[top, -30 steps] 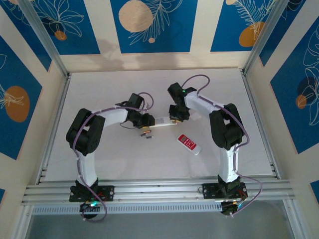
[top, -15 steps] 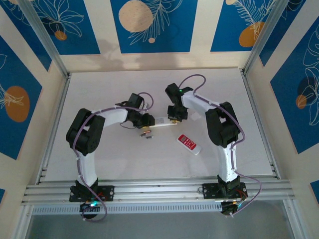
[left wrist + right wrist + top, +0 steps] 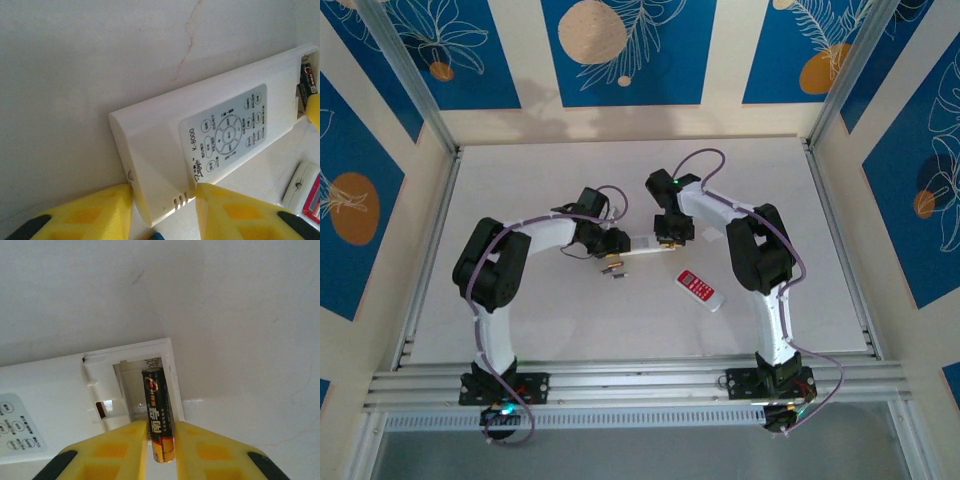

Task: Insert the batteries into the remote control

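Left gripper (image 3: 162,212) is clamped on the remote's (image 3: 210,130) closed end so I have it steady. Right gripper (image 3: 160,442) pinches one battery (image 3: 156,400), its nose in the remote's open bay (image 3: 131,390), tilted for seating.

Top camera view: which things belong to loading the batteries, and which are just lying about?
In the job:
- white remote, one end between the left fingers
- battery, gripped by the right fingers, its tip at the white remote's open compartment

Lying about:
- red remote, flat on the table, apart from both arms
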